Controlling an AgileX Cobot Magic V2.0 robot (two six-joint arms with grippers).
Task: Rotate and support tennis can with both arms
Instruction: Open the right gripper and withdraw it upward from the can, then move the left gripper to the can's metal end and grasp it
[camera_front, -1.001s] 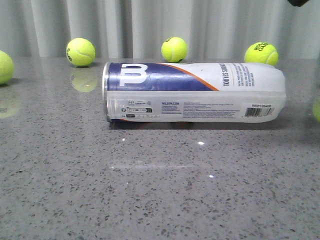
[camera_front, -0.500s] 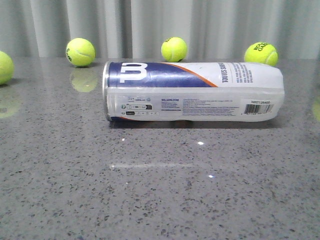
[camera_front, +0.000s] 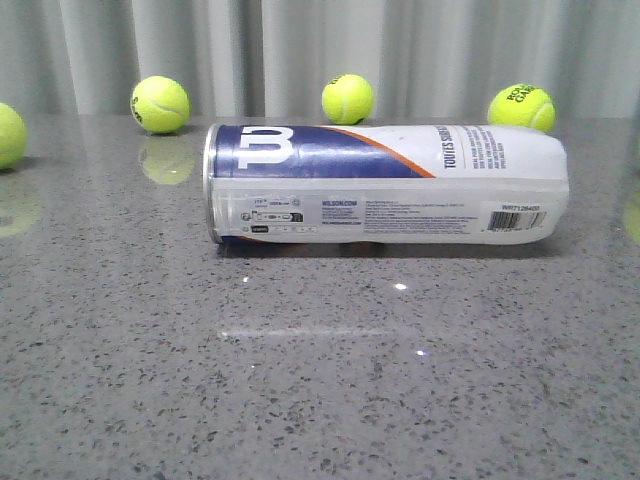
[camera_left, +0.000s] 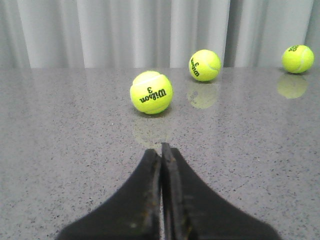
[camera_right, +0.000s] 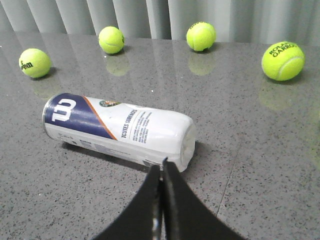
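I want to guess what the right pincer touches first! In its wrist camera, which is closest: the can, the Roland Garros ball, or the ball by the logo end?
1. Long white plastic tennis can, at its tips.
2. Yellow-green Roland Garros ball, off to one side.
3. Yellow-green ball beyond the can's logo end.

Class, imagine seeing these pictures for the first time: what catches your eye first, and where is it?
The tennis can lies on its side mid-table, metal rim toward the left. Yellow-green tennis balls dot the table's far edge by the curtain. The right gripper, jaws shut, points at the can's white end.
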